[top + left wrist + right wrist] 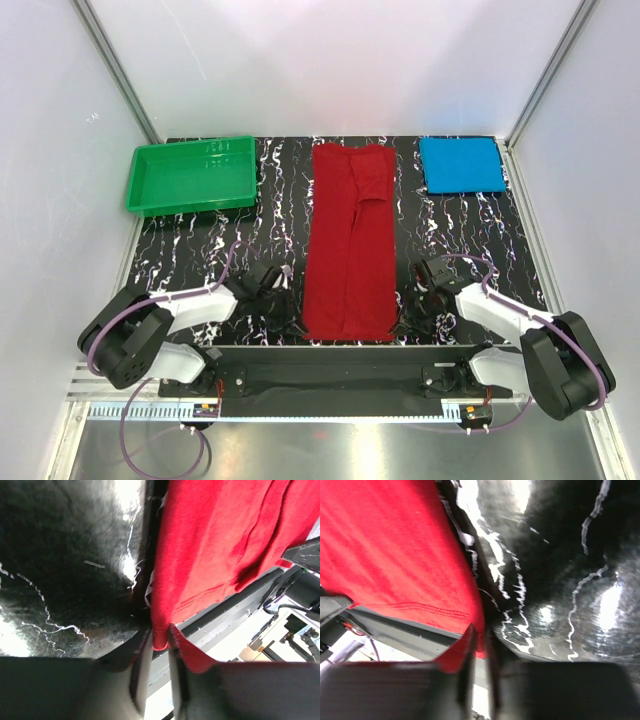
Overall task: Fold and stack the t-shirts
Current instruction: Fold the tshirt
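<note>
The deep red t-shirt (348, 245) lies as a long narrow strip down the middle of the black marbled table, sleeves folded in. My left gripper (290, 318) is shut on its near left corner; the left wrist view shows the red cloth (210, 545) pinched between the fingers (161, 645). My right gripper (408, 312) is shut on its near right corner; the right wrist view shows the red hem (395, 555) caught between the fingers (481, 647). The bright blue t-shirt (460, 164) lies as a folded rectangle at the far right.
A green plastic tray (190, 175) sits at the far left of the table. The table's near edge and the arm mounting rail (340, 375) lie just on the near side of both grippers. White walls close in the sides and back.
</note>
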{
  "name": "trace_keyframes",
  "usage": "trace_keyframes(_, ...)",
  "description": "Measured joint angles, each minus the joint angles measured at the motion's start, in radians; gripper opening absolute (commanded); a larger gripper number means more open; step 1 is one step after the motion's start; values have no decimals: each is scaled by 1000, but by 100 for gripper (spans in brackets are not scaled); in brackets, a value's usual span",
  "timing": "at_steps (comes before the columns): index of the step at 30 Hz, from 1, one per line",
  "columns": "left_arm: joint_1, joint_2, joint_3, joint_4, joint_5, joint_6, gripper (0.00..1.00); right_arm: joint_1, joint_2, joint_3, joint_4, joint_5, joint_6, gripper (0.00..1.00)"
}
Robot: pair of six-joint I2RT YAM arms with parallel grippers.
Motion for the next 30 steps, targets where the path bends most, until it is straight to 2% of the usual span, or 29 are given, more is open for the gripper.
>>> trace_keyframes(3,-7,-18,-25,13,0,-19,0,-1,-6,-3,-16,4,7,0)
trace_keyframes(16,-47,-126,-84,0,-37,-90,0,-1,-75,-3,-118,39,46,0)
trace_keyframes(20,-70,-144,-78,-29,-43,-125,0,-1,-155,8,-161,33,50,0)
trace_keyframes(25,-79,-141,41,-106,-48,-146,0,-4,-186,98,-208,32,40,0)
trace_keyframes(30,-1,-64,287,-144,-43,-124,0,-105,-38,261,-225,15,-30,0)
